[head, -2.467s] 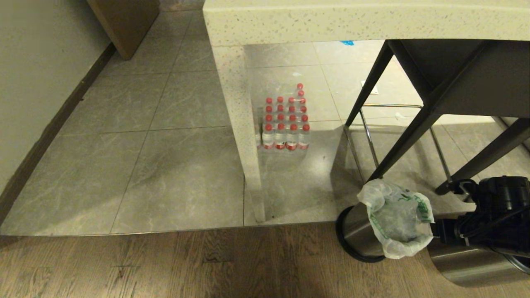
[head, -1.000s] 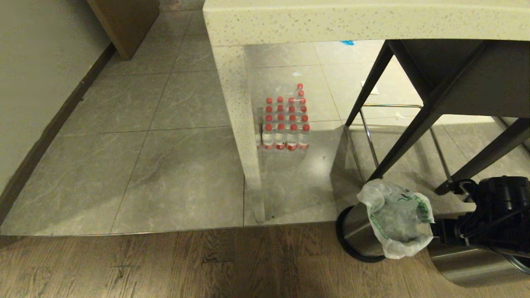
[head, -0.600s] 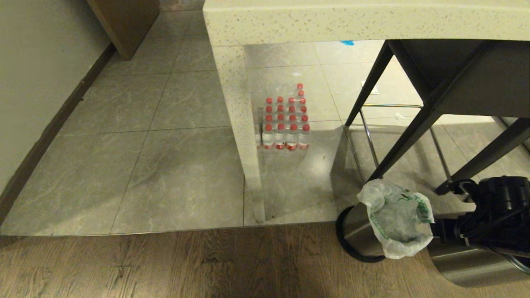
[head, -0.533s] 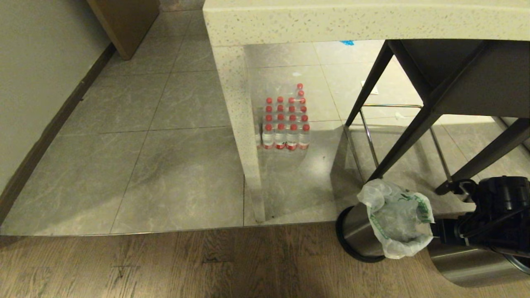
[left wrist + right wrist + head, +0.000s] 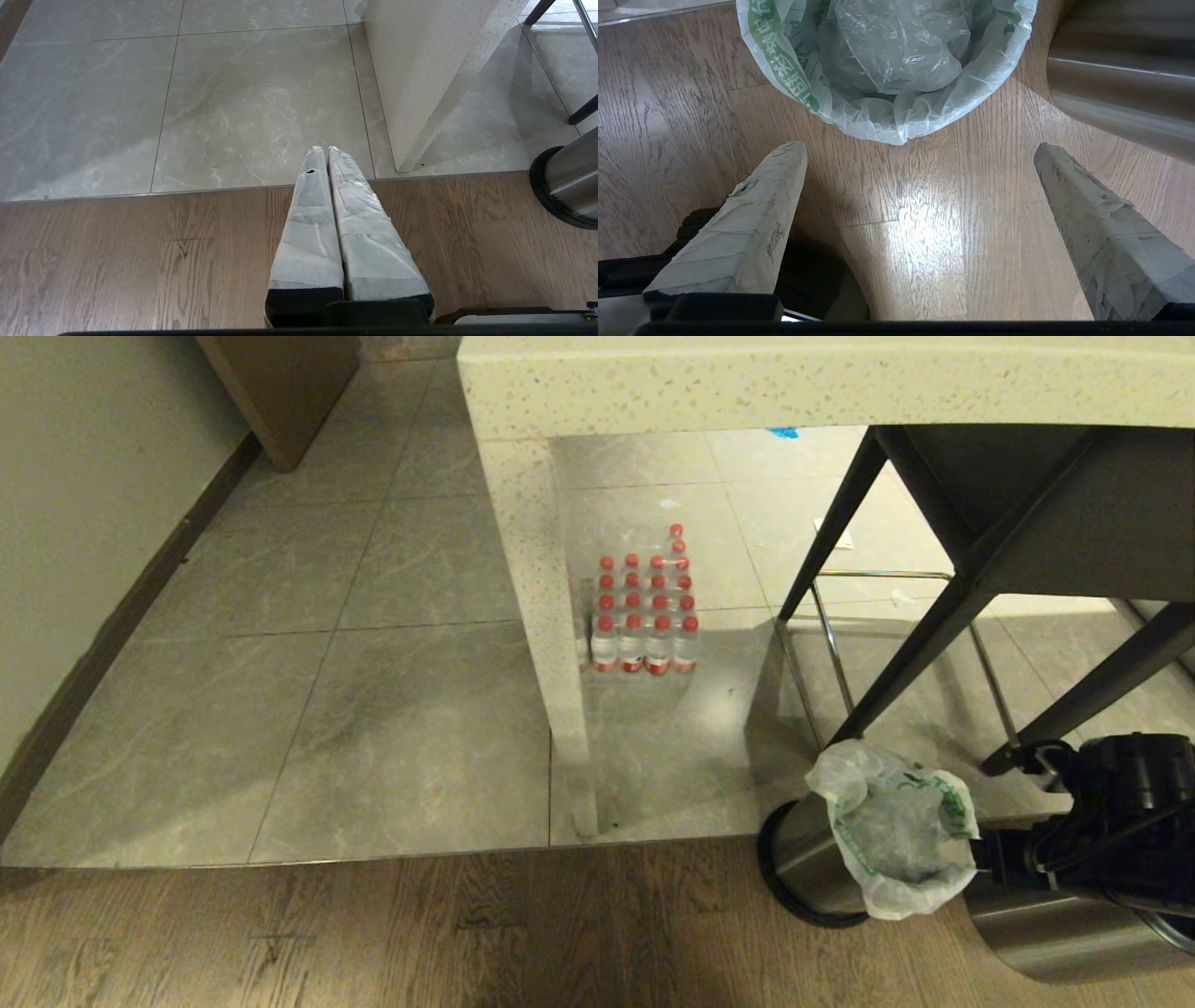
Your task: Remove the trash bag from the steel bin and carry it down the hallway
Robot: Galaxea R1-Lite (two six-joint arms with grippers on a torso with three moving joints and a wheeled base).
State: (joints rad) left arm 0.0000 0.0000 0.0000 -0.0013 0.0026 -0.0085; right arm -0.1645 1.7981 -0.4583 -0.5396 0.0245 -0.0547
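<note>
Bag's not out yet: the trash bag (image 5: 896,835) sits in the steel bin (image 5: 810,859), with its crinkly translucent rim folded over the top and the green lettering running round the edge. The bin stands on the wood floor (image 5: 373,933), right where it meets the grey tile (image 5: 392,728), by the leg of a dark stool (image 5: 990,551) and close to the stone counter (image 5: 747,383).

Right tool (image 5: 920,151) is spread wide, both taped fingers (image 5: 752,205) well apart with nothing between them. In the right wrist view it hangs over the wood just short of the bag's rim (image 5: 887,126), not touching it. A second steel cylinder (image 5: 1120,93) sits just beside the bag; looks like another bin, but I can't really tell from this angle.

Left tool (image 5: 323,151) is off to the side, clamped shut on nothing, fingertips pressed together over the seam between wood and tile, with the counter's leg (image 5: 420,84) nearby.

Under the counter there's a shrink-wrapped pack of water bottles (image 5: 644,607) with red caps, well apart from the bin.
</note>
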